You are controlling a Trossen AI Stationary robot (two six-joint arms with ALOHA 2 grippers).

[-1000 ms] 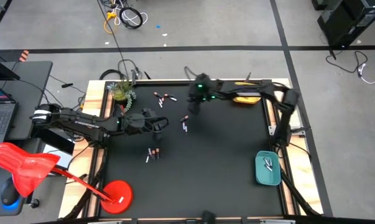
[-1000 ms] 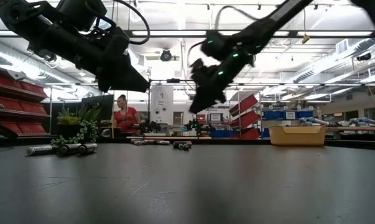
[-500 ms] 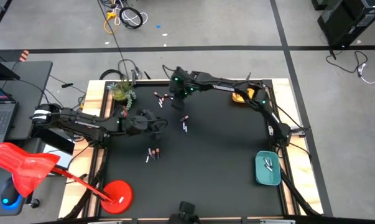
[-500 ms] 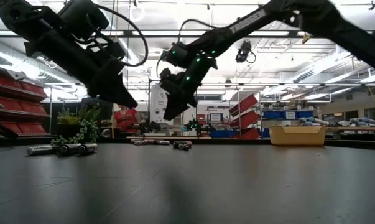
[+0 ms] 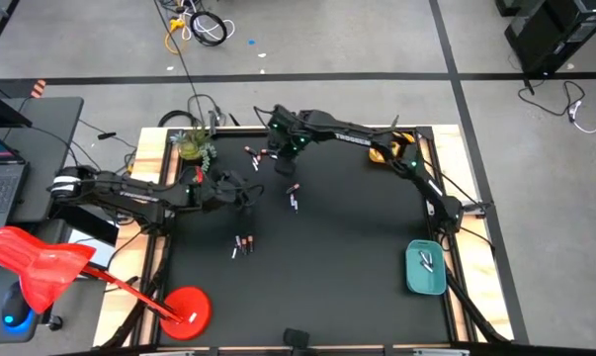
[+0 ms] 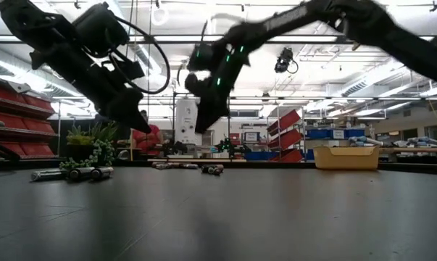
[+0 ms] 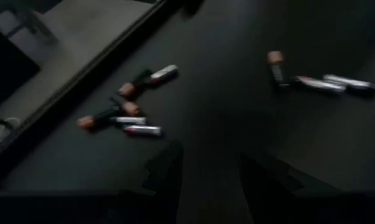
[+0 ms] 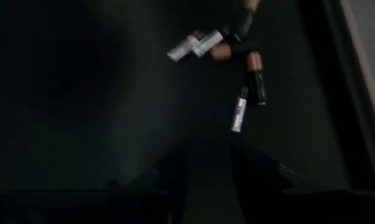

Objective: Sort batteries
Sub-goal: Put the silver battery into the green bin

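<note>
We see a flat, matte black table top (image 5: pixel 337 247) framed by pale wood edging, with the batteries (image 5: pixel 259 155) scattered on it as small thin cylinders, some silvery-white, some with reddish or dark bodies and copper-coloured ends. One cluster lies near the far edge, three sit towards the middle, and another small group (image 5: pixel 242 243) lies nearer the front on the left arm's side. In the low view they show as tiny tubes lying on their sides along the far part of the table (image 6: pixel 73 174).

At the right-hand edge a teal, rounded rectangular plastic tray (image 5: pixel 425 269) holds a couple of silvery batteries (image 5: pixel 426 260). A yellow tray (image 5: pixel 384 152) sits at the far edge, partly under the right arm; we cannot tell what is in it.

The left gripper (image 5: pixel 246 194) hovers above the table between the far cluster and the front group, its two dark fingers (image 7: pixel 165 171) apart with nothing between them. The right gripper (image 5: pixel 276 138) hangs just beside the far cluster, its dark fingers (image 8: pixel 175 171) also parted and empty, a silvery battery (image 8: pixel 239 113) lying just ahead of them.

A small green potted plant (image 5: pixel 193 144) stands at the far left corner.
</note>
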